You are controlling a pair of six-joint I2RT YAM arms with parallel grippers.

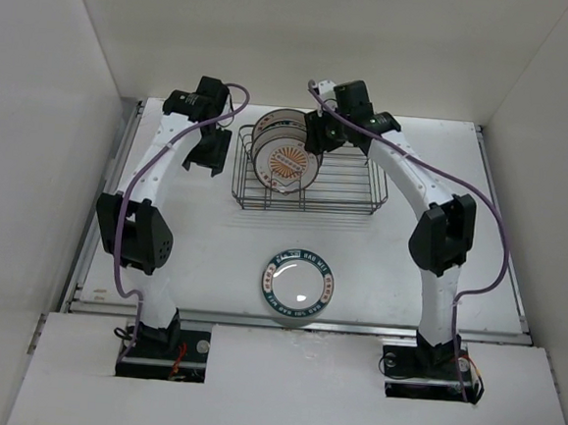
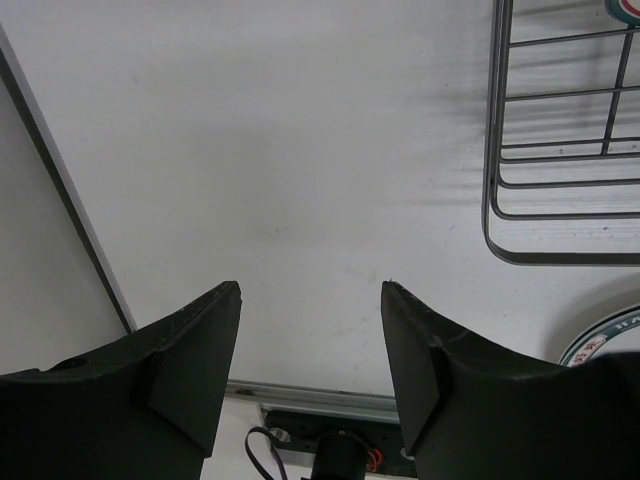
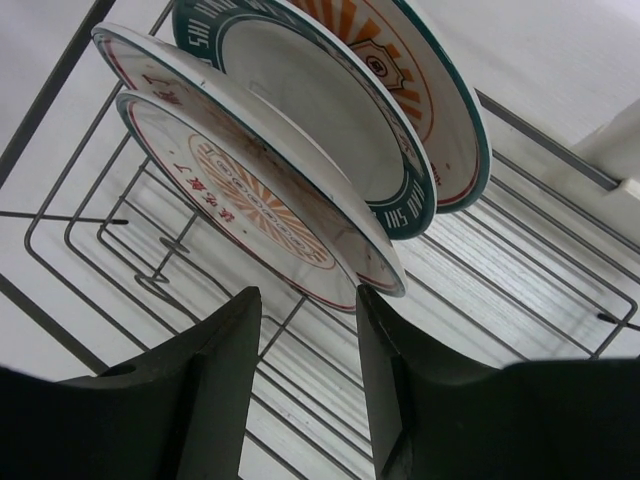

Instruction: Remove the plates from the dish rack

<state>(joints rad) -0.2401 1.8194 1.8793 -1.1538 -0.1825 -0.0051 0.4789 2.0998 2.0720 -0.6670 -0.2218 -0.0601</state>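
The dish rack [image 1: 340,192] is a dark wire basket at the back middle of the table. Several plates [image 1: 284,155] stand upright in its left half. In the right wrist view the front plate [image 3: 235,195] has an orange sunburst centre, and a teal-rimmed plate [image 3: 330,110] stands behind it. My right gripper [image 3: 305,292] is open, and the front plate's lower rim sits just at its fingertips, with a gap on one side only. One teal-rimmed plate [image 1: 298,281] lies flat on the table in front of the rack. My left gripper [image 2: 310,285] hangs open and empty over bare table, left of the rack's corner [image 2: 500,215].
A cream plastic holder [image 3: 620,150] sits on the rack's far edge. White walls close in the table on the left, back and right. The arm bases [image 1: 165,346] stand at the near edge.
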